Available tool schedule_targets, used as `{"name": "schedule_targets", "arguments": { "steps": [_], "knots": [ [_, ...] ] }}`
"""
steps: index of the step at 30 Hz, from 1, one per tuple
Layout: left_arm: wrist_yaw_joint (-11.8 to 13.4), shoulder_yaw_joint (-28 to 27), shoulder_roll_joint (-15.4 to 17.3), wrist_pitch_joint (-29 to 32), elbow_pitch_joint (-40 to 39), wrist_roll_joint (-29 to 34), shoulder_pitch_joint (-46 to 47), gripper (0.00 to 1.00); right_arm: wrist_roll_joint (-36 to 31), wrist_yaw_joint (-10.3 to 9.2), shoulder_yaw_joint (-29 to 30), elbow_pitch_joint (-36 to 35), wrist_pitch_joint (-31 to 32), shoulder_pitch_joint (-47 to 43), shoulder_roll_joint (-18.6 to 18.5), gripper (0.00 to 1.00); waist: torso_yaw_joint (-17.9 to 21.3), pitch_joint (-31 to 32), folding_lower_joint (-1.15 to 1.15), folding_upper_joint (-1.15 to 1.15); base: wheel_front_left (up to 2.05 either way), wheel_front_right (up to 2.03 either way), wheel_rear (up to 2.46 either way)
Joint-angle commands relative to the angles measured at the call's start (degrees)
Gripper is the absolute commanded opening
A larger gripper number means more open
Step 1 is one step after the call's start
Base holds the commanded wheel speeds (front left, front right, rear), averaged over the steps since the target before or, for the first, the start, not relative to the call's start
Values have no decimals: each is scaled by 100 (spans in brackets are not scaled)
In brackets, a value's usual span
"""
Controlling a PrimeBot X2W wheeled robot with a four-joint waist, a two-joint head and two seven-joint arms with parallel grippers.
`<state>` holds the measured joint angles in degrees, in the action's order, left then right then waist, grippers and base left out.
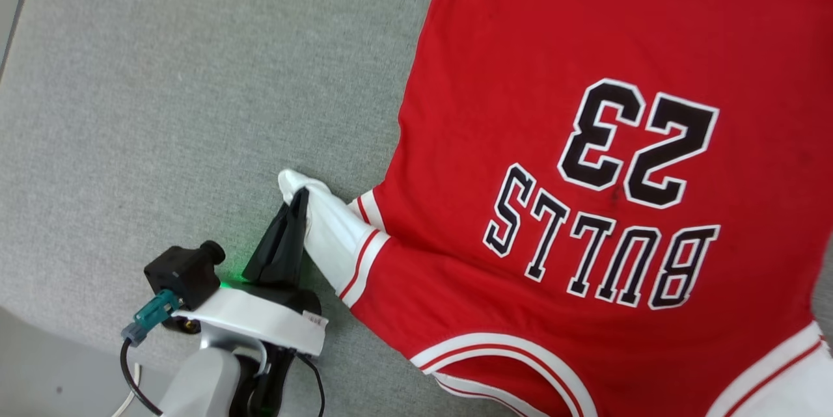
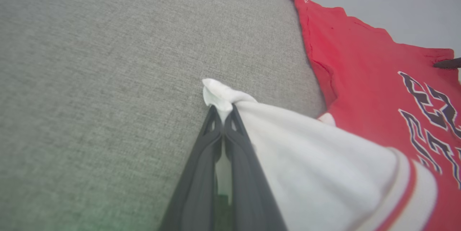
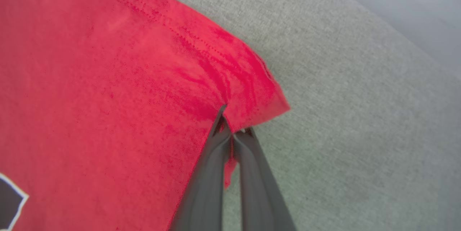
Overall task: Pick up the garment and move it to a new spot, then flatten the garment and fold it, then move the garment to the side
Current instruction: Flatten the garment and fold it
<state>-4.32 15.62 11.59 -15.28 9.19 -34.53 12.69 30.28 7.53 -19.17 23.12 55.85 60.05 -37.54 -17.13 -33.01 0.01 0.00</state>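
The garment (image 1: pixel 586 79) lies spread, print up, on the grey surface (image 1: pixel 163 79). The left gripper (image 2: pixel 223 110) is pinched on the white sleeve (image 2: pixel 306 144) tip; the right gripper (image 3: pixel 232 130) is clamped on a red hem corner (image 3: pixel 263 97) — flattening or the first fold, I judge (hard to say which). Next: open the right gripper and regrasp, keeping the left closed on the sleeve.

At seven o'clock in the head view, the left gripper (image 1: pixel 300 194) has two long matte-black fingers tapering to thin tips. Its white wrist collar (image 1: pixel 260 319) bears a small printed label (image 1: pixel 315 321). At the collar's ten o'clock sits a boxy black camera (image 1: pixel 185 270), with a teal connector (image 1: pixel 151 314) trailing a black cable (image 1: pixel 133 384). The forearm (image 1: pixel 202 384) is pale grey. The right gripper (image 3: pixel 232 128) has similar dark fingers.
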Motion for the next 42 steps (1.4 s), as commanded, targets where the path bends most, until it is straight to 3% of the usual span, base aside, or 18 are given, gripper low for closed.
{"name": "schedule_targets", "arguments": {
  "steps": [1,12,22,34,42],
  "knots": [
    [15,-25,22,24,42,13,-117,0,60,-8,-12,23,-73,-77,6,0,112,195,-1,0,0,0,0],
    [188,-174,302,142,-85,-62,-625,0,745,-8,-541,-600,-940,-1099,-611,0,526,1263,-1,0,0,0,0],
    [429,-277,509,327,-464,-129,-1163,0,1275,-8,-302,-1243,-1533,-2880,-1080,0,844,1901,-1,0,0,0,0],
    [622,-385,663,442,-774,-191,-1579,0,1491,-8,295,-1603,-1756,-5282,-875,0,1132,2281,-1,0,0,0,0],
    [656,-406,704,446,-837,-226,-1678,0,1502,-7,610,-1700,-1555,-6655,-504,0,1176,2322,-1,0,0,0,0]
  ]
}}
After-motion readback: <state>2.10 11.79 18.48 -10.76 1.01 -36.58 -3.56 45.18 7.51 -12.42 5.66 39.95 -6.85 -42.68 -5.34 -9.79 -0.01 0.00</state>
